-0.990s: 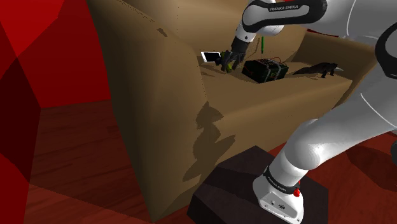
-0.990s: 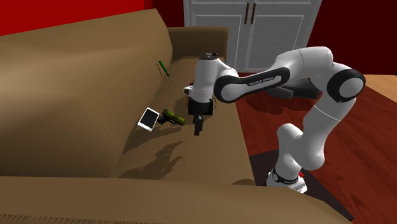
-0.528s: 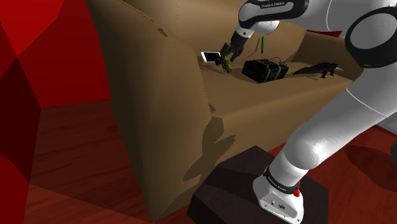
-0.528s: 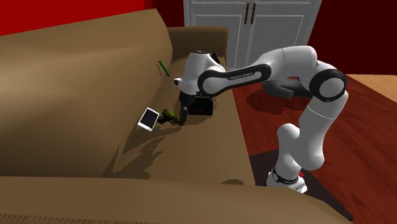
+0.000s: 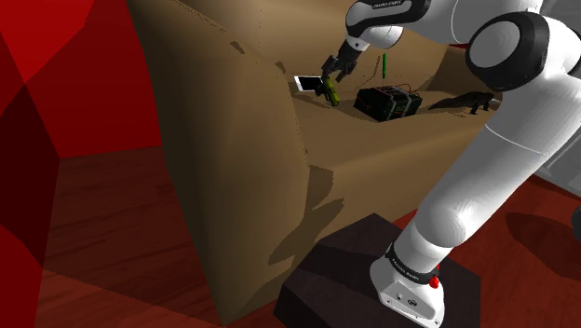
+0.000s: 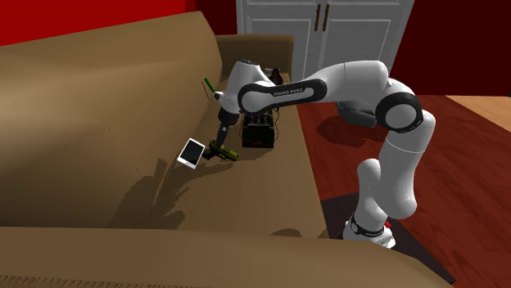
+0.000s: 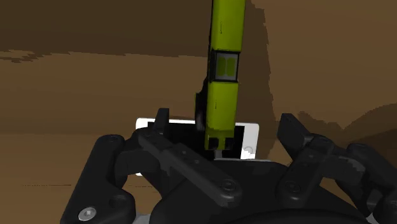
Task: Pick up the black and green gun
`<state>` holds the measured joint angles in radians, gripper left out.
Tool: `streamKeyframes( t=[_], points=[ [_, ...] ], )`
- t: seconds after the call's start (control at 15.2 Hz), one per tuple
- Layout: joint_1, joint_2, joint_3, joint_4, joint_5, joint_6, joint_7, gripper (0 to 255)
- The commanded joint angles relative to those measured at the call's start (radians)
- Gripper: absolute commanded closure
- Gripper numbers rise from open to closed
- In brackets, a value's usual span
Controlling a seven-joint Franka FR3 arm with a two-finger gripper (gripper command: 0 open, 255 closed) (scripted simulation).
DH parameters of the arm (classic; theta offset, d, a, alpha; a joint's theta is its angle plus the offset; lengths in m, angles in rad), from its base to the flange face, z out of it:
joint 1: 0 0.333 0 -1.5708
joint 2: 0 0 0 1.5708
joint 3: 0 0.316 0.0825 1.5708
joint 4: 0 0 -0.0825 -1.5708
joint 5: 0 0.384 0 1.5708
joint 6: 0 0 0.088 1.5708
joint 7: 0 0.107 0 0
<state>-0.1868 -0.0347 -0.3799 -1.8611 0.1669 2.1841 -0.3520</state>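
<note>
Brown is the sofa in the shoulder view, with a red wall at its left and a dark wooden floor below. On the seat, the black and green gun lies just beside a white phone, and the gripper hangs right over it. A black box sits near.

In the second exterior view the gun lies close to the backrest, between phone and box. White cupboard doors stand behind the sofa.

In the wrist view the fingers stand apart, one on each side of the gun, not touching it.
</note>
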Motion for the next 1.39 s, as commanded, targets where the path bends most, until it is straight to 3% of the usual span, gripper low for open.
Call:
streamKeyframes(
  t=[0.0,0.4,0.46,1.06,1.32],
  points=[
    [-0.001,0.007,-0.002,-0.015,0.008,0.024,-0.008,0],
    [0.0,0.015,-0.002,-0.067,0.019,0.082,-0.022,0],
    [-0.001,0.015,-0.002,-0.066,0.02,0.082,-0.023,255],
    [0.0,0.015,-0.002,-0.067,0.019,0.082,-0.022,255],
    [-0.001,0.007,-0.002,-0.022,0.009,0.031,-0.009,255]
  ],
)
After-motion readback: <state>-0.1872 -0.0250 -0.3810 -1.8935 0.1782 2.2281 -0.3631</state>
